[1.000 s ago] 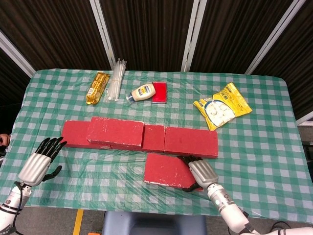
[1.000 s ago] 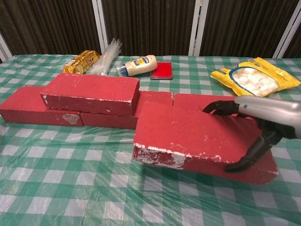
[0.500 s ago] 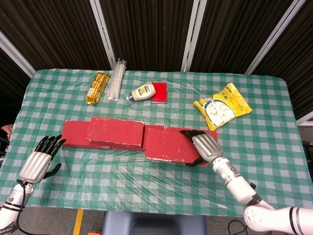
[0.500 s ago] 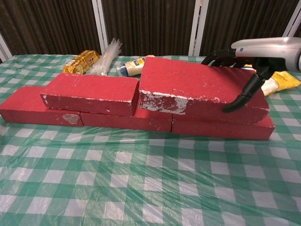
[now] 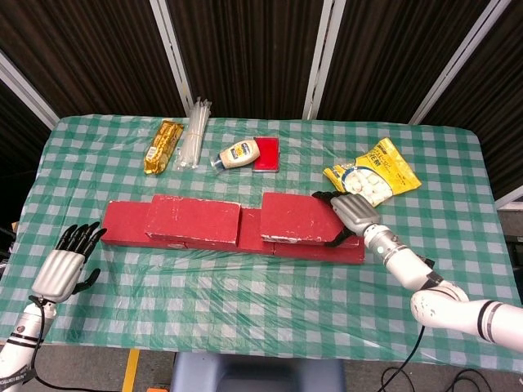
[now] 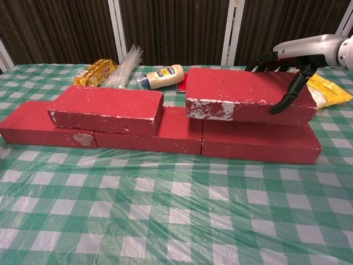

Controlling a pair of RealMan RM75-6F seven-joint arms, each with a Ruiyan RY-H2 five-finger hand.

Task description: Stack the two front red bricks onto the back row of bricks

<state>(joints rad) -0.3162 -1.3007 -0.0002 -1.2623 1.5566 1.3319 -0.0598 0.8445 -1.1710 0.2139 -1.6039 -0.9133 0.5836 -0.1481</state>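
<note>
Now our second red brick (image 6: 245,101), gripped at its right end by our right hand (image 5: 350,214), has travelled from the front up over the back row (image 6: 165,138) at frame centre-right, so stacking nears completion. Bricks are coarse, chipped blocks. Our left hand (image 5: 61,268) hangs empty, fingers apart, lower left.

The right forearm is cut off by the chest view's right edge; the hand's dark fingers (image 6: 288,98), silver back and wrist show. Under those fingers, the end of the brick (image 6: 242,99) is hidden, as is whether its underside touches the back row (image 6: 259,144). Beyond the fingertips, part of the bag (image 6: 325,91) is covered. The bottle (image 5: 238,154) label is too small to read.
</note>
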